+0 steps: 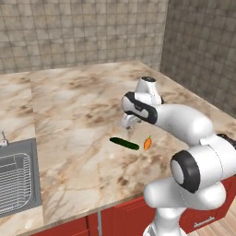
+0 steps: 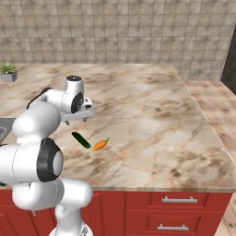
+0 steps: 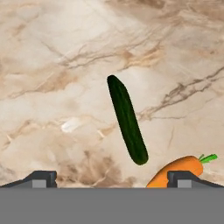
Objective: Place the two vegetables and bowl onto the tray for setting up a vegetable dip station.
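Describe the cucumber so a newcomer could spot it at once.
On the marble counter, look just ahead of the white arm. The cucumber lies flat there, beside the carrot without touching it. It is dark green, long and untapered; its neighbour is orange and pointed.

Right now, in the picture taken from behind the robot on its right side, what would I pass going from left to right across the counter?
Small potted plant → end effector above the counter → dark green cucumber → orange carrot → bare marble countertop out to the right edge.
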